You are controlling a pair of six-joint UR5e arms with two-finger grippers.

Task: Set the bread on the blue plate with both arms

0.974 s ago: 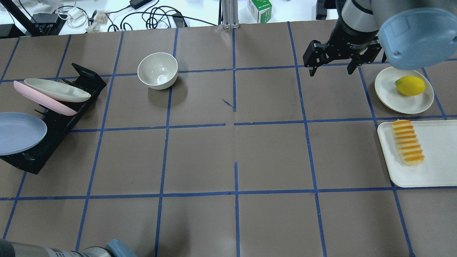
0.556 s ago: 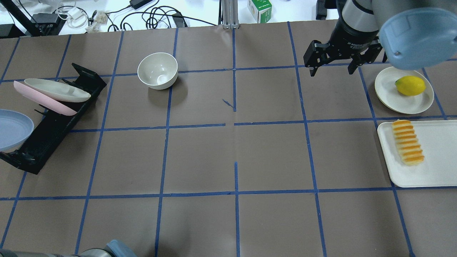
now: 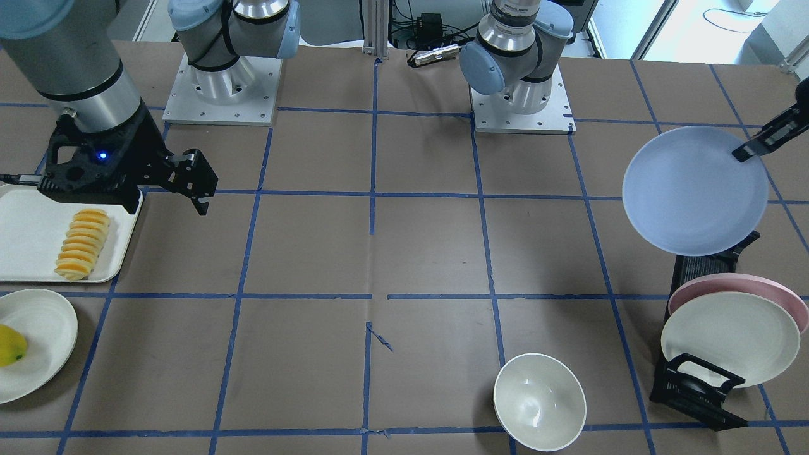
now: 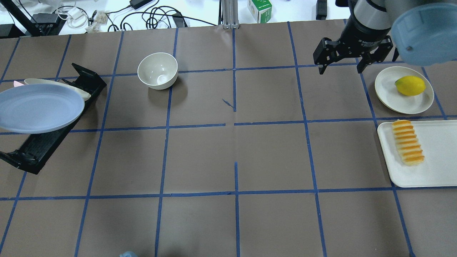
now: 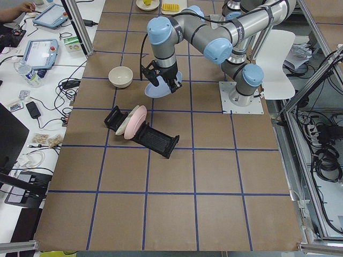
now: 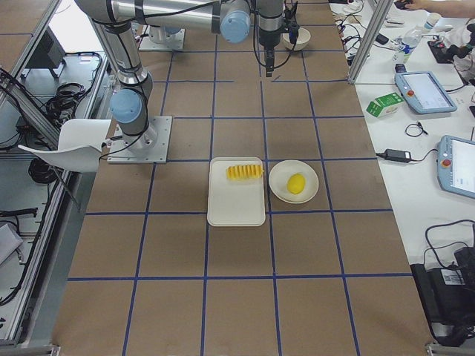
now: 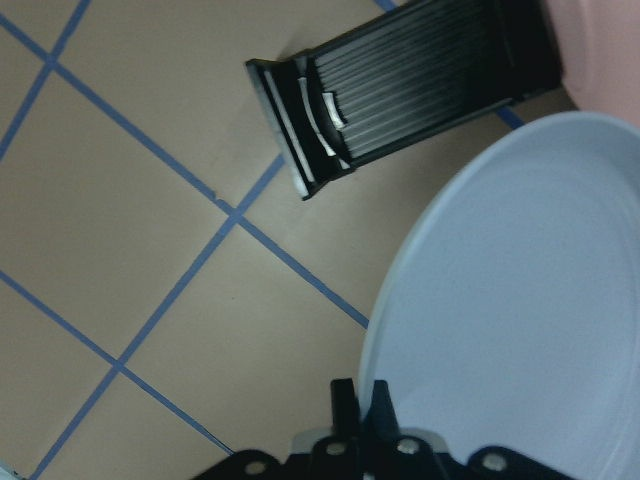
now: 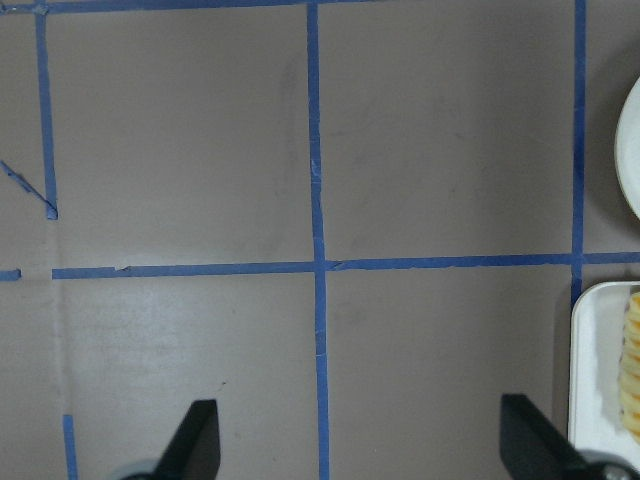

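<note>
— Where is the blue plate [image 4: 39, 107]?

— In the left gripper [image 7: 360, 395]. The wrist view shows the black fingers [image 3: 749, 150] pinched onto its rim. The plate hangs in the air by that one edge, its face turned up and a little tilted. In the overhead view it overlaps the black rack [image 4: 46, 142].

— Is anything in the rack?

— Two plates lean in it side by side: a pink plate [image 3: 784, 294] and a cream-white plate [image 3: 730, 338] in front of it. The slots at the rack's other end, seen past the blue rim from the wrist, are bare.

— And the bread [image 4: 407, 147]?

— It lies flat on the white tray [image 4: 439, 171], close to the tray's inner edge and well apart from the blue plate, at the other end of the table [image 4: 235, 157]. Nothing touches it.

— What about the right gripper [image 4: 341, 67]?

— Its jaws are spread wide and hold nothing. It hovers above the brown paper, pointing down, with the blue light showing in the front view. The right wrist camera catches only the tray's edge and the bread's end at the far right of its picture, so the gripper is beside the tray, not over the loaf.

— What else is there?

— A lemon [image 4: 410, 85] sits on a small cream plate [image 4: 389, 92] just beside the tray. A white bowl [image 4: 157, 70] stands upright near the rack.
</note>
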